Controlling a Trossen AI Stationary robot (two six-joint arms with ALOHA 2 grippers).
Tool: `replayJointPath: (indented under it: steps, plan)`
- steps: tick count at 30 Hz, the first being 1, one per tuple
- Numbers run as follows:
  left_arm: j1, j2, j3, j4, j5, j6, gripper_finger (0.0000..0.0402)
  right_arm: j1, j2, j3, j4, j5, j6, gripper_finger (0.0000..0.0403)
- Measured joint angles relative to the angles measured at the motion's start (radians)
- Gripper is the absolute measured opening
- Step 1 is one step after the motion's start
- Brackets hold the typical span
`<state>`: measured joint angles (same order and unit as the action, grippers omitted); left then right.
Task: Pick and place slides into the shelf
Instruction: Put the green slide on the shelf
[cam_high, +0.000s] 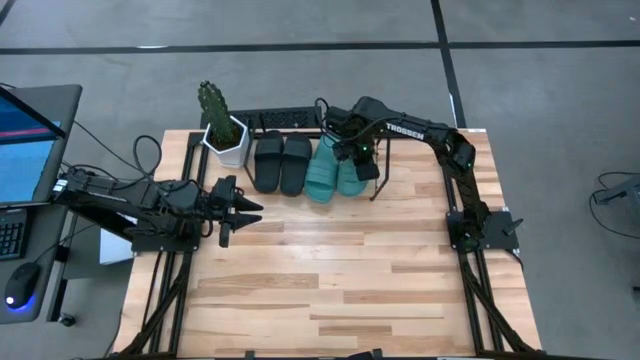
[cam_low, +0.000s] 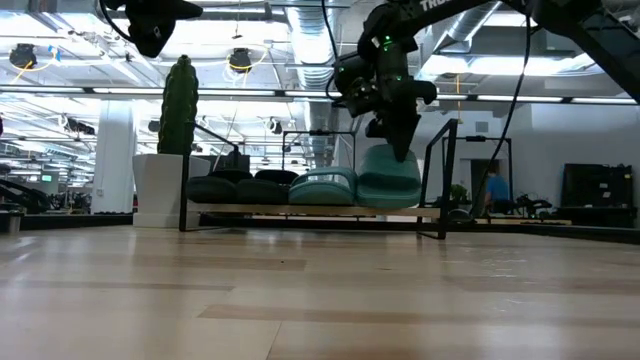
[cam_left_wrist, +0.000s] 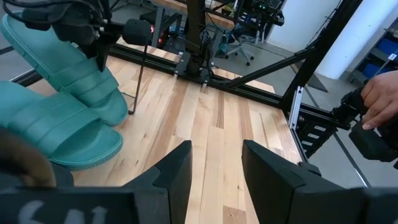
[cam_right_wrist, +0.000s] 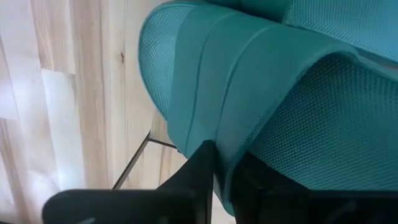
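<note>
The rightmost teal-green open-toe slide sandal (cam_high: 352, 176) sits at the right end of the low shelf of thin black metal rods (cam_low: 440, 180), tilted with its toe end higher than its neighbour in the low view. The right gripper (cam_high: 366, 166) is clamped on it: in the right wrist view the two dark fingers (cam_right_wrist: 199, 169) pinch the edge of the sandal's wide strap (cam_right_wrist: 249, 81) between them, and the low view shows the gripper (cam_low: 400, 135) coming down onto the sandal (cam_low: 390, 176) from above.

Just beside it on the left lies the second teal-green slide sandal (cam_high: 321, 178), flat on the shelf's light wood base. Next come the two matte black slide sandals, one (cam_high: 296, 163) touching the teal pair's side and the other (cam_high: 268, 162) just beside it, toward the left end of the shelf. All four lie side by side in a row with the teal pair's toes pointing toward the front of the table and the black pair's toward the back.

At the shelf's left end stands a green cactus in a white faceted pot (cam_high: 225, 132). A black keyboard (cam_high: 285, 120) lies behind the shelf at the far edge of the light wooden table (cam_high: 330, 290).

The left gripper (cam_high: 246, 209) hovers over the table's left part, well apart from the shelf, fingers spread open with bare wood between them in its wrist view (cam_left_wrist: 214, 171). A person's hand (cam_left_wrist: 380, 99) shows beyond the table's edge there.
</note>
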<state>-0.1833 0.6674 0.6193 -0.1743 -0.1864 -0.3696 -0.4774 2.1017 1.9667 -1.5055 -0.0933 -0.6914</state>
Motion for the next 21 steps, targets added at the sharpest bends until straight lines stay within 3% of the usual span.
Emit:
replayJointPath:
  steps: [21]
  plan:
    - [0.000,0.000,0.000,-0.022,0.000,0.000,0.0128,0.028,-0.001,0.001,-0.007,-0.018,0.037,0.0027]
